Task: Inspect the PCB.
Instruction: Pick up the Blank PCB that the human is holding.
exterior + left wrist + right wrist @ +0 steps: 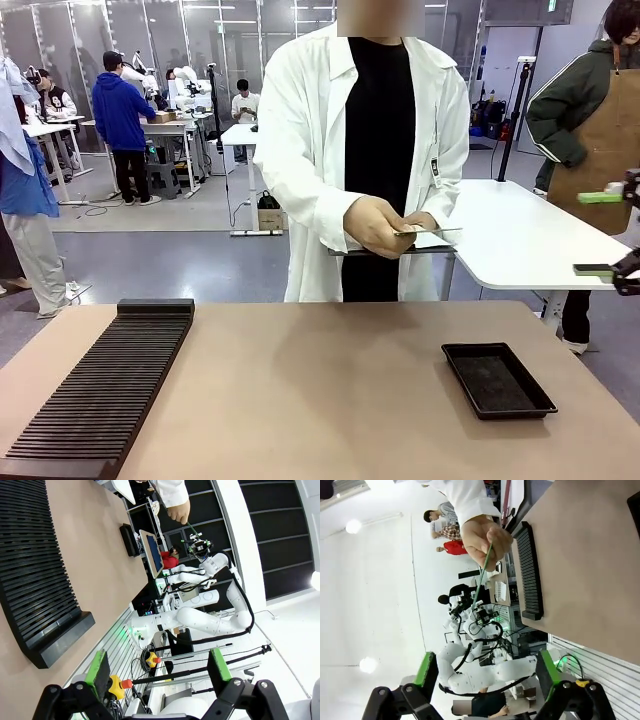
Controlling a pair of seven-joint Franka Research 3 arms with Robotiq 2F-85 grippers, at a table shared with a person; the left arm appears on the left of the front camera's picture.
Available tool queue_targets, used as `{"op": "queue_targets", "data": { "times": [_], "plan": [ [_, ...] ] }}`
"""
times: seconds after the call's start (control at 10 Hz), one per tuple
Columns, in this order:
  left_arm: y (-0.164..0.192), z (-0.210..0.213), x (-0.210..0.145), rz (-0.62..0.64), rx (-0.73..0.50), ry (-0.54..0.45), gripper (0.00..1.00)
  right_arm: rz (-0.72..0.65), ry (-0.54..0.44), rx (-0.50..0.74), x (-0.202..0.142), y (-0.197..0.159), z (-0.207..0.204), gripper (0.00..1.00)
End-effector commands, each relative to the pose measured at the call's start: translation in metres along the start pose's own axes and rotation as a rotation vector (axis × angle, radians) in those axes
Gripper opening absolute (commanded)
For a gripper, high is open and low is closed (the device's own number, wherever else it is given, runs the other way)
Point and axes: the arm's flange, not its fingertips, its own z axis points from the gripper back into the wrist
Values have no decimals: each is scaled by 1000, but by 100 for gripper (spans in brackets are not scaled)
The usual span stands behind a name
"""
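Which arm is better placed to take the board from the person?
Right, probably: the right gripper, open, hangs level with the board, which the person's hand holds right of centre.

The flat, light-brown tabletop (330,400) carries a long black slotted rack (100,395) along its left side. A shallow black rectangular tray (497,379) lies flat, well apart from it, near the right edge.

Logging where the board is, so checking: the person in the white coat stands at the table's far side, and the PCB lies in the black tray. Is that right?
No: the PCB is not in the black tray; the person's hand holds it in the air, as the front view shows. The rest is right.
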Motion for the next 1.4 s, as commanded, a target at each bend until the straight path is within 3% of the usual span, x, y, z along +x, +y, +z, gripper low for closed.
{"op": "queue_targets", "data": {
  "times": [0.0,0.7,1.1,1.2,1.3],
  "plan": [
    [-6,-1,-3,12,7,11,100,-56,-8,-14,2,9,-30,100],
    [-6,-1,-3,12,7,11,100,-159,108,49,16,-2,-152,100],
    [-6,-1,-3,12,7,11,100,-186,158,69,20,-10,-175,100],
    [-6,-1,-3,12,7,11,100,-187,162,78,20,-11,-176,91],
    [-6,-1,-3,12,7,11,100,-191,178,81,21,-14,-179,50]
  ]
}}
